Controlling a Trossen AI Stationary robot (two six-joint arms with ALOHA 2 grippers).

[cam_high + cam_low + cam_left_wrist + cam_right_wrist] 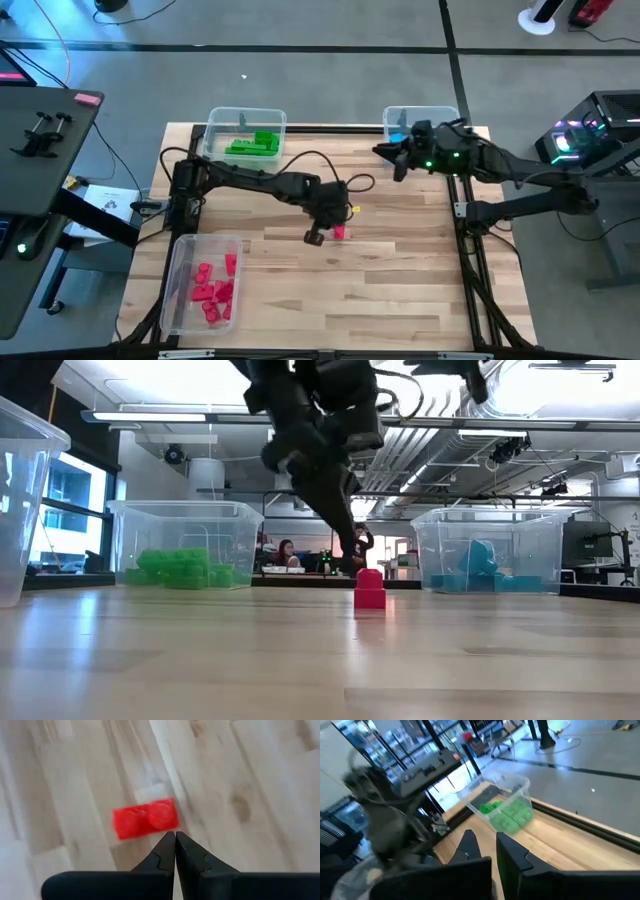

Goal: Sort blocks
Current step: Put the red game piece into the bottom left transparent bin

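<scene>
One red two-stud block (145, 818) lies flat on the wooden table, also seen in the high view (340, 232) and the low view (369, 589). My left gripper (175, 835) is shut and hovers just beside and above it (316, 237), without touching it. Other red blocks (213, 290) lie in the near-left bin, green blocks (253, 145) in the far-left bin, and light blue blocks (480, 565) in the far-right bin. My right gripper (487, 842) is shut and empty, held up beside the blue bin (388, 152).
Three clear bins stand on the table: the red blocks' bin (180, 262) at the near left, the green blocks' bin (215, 118) at the far left, the blue blocks' bin (440, 112) at the far right. Bare wood (400, 280) spreads across the middle and near right.
</scene>
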